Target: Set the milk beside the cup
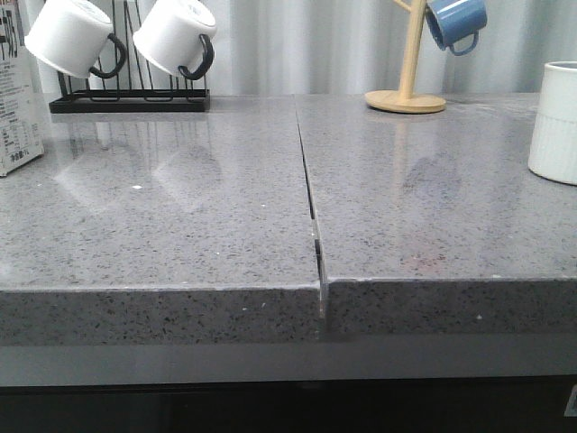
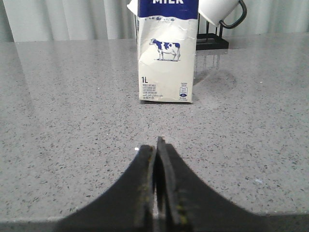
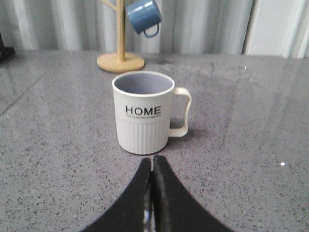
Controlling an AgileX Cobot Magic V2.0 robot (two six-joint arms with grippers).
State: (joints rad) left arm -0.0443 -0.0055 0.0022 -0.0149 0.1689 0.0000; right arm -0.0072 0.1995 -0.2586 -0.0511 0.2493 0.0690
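Note:
The milk carton (image 2: 166, 58) stands upright on the grey counter, white with a blue top and a cow picture; in the front view only its edge (image 1: 18, 99) shows at the far left. My left gripper (image 2: 155, 145) is shut and empty, a short way in front of the carton. The white "HOME" cup (image 3: 143, 111) stands upright with its handle to one side; the front view shows part of it (image 1: 554, 122) at the far right. My right gripper (image 3: 153, 162) is shut and empty, just in front of the cup. Neither gripper shows in the front view.
A black rack (image 1: 131, 99) with two white black-handled mugs (image 1: 176, 36) stands at the back left. A wooden mug tree (image 1: 407, 95) holding a blue mug (image 1: 455, 23) stands at the back right. A seam (image 1: 311, 207) splits the counter; its front edge (image 1: 288, 289) is close.

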